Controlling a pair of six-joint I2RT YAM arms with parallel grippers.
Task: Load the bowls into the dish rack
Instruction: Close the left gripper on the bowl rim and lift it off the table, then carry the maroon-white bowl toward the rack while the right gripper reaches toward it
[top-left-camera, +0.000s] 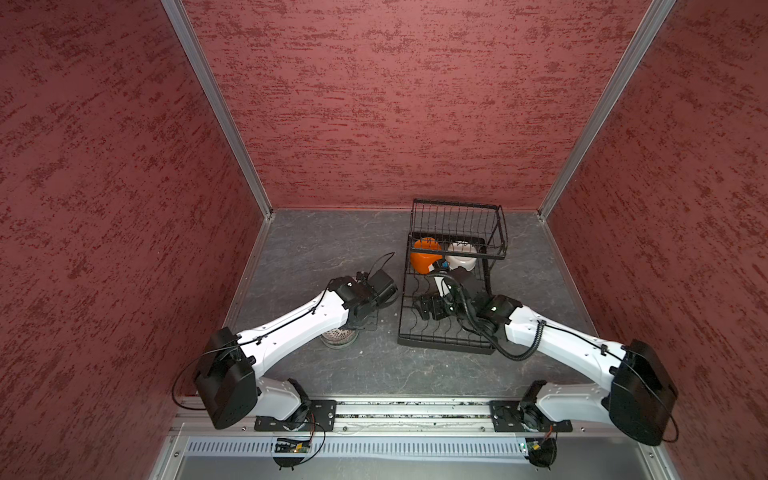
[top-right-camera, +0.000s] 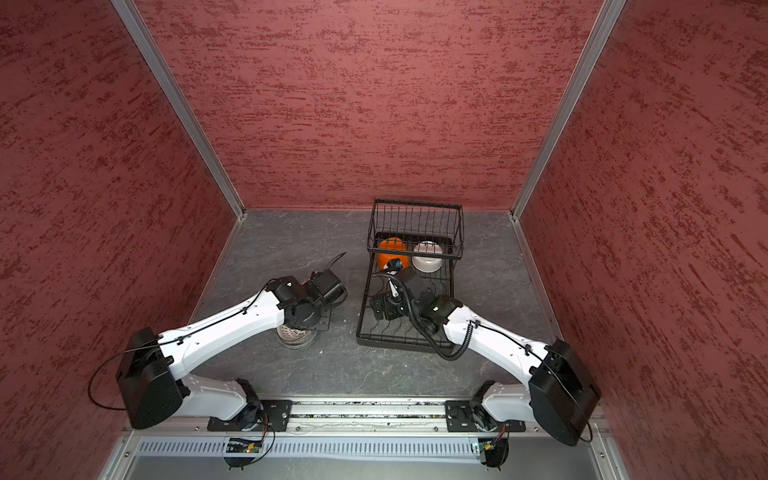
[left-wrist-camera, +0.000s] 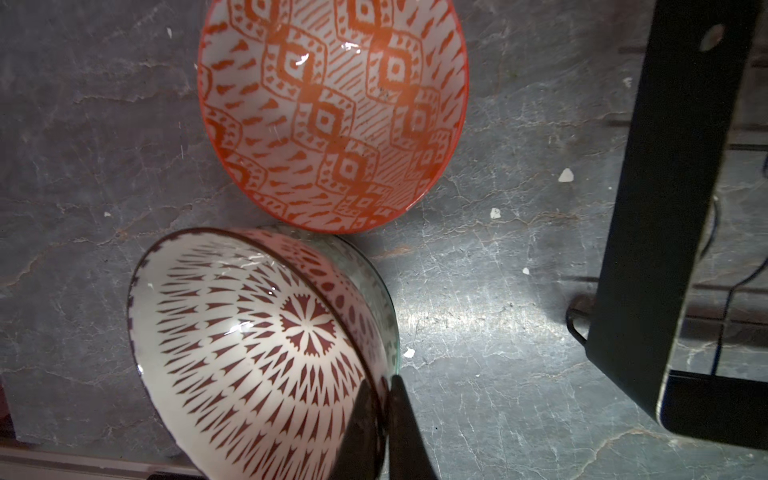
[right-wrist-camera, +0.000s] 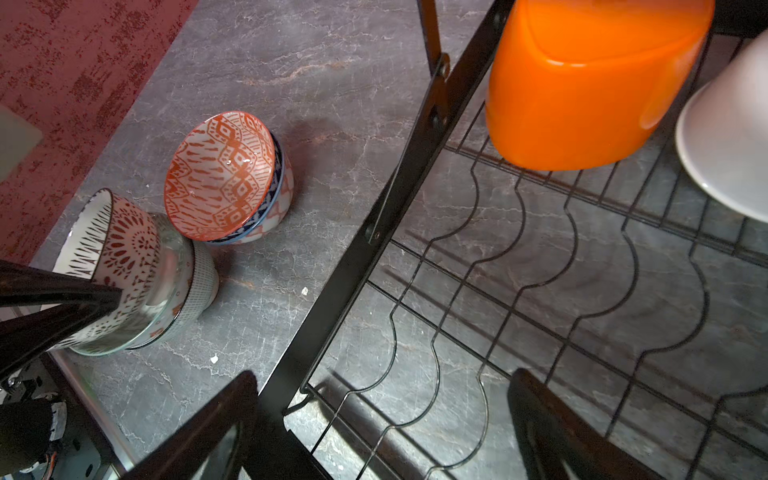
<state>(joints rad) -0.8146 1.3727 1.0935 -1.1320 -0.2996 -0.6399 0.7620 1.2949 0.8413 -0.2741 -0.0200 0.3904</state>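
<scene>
While my left gripper (left-wrist-camera: 384, 419) clamps the rim of the maroon-patterned bowl (left-wrist-camera: 257, 332), stacked just beside the dish rack (right-wrist-camera: 374, 232), and my right gripper (right-wrist-camera: 382, 376) gapes over that rack, I judge the glazed ceramic rigid, slippery, chip-prone: grip the rim firmly.

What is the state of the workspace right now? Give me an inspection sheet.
Surface: grey veined table, flat.
Job's things: rack at back right; orange bowl and white bowl upturned in it under the basket; left of it, two tilted stacks on the table, topped by a dark-patterned bowl and a red-orange bowl.
Clutter: small white flecks on the table.
Grippers: left gripper shut on the dark-patterned bowl's rim; right gripper open over the rack's base, holding nothing.
Cables: coiled cable hangs from the right arm by the rack's front corner.
Surroundings: red textured walls on three sides.
</scene>
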